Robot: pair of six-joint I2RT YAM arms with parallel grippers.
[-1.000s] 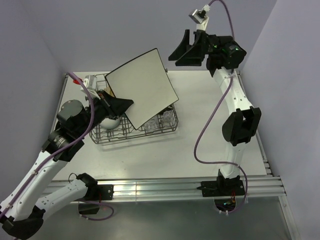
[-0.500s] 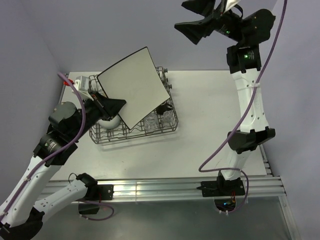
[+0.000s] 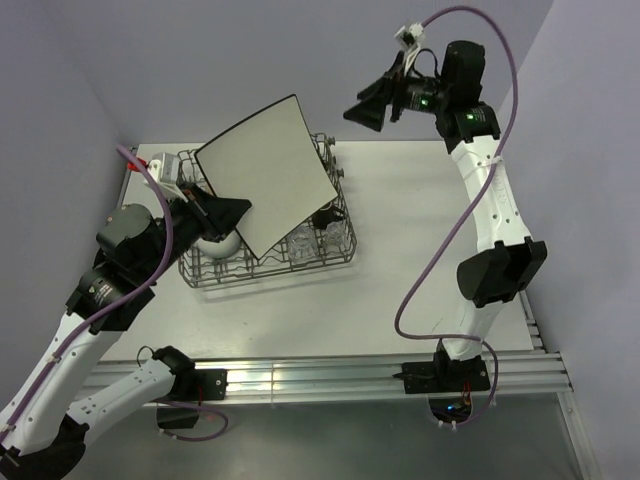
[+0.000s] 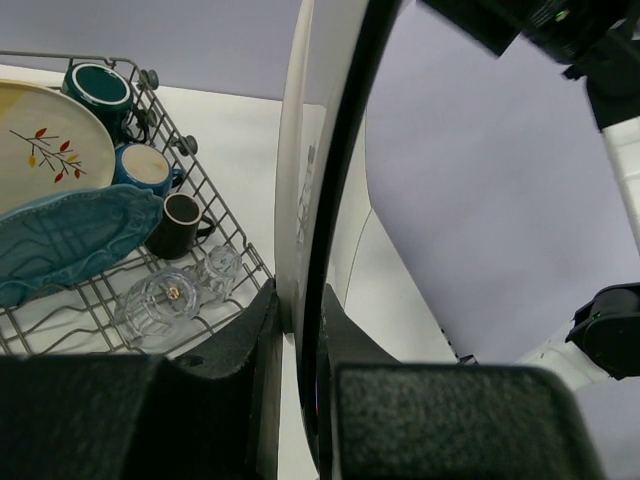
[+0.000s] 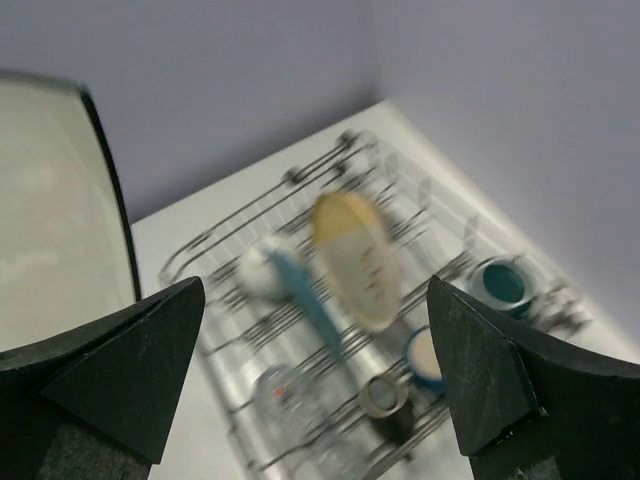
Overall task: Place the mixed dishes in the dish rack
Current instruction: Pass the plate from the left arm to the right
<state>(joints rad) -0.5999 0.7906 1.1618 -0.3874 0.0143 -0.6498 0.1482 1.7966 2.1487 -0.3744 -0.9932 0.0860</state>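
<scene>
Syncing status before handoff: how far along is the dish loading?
Done: teal scalloped plate, cream leaf-sprig plate, dark mugs and small clear glasses sit in the grey wire dish rack. In hand: left gripper pinches the white square plate by its edge, raised over the rack; right gripper open and empty. Left: seat that plate; no other dish shows outside the rack.

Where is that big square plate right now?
In the overhead view, the white square plate is in the air on the left, gripped at its edge by the left pincer and tilted above the dish rack.
</scene>
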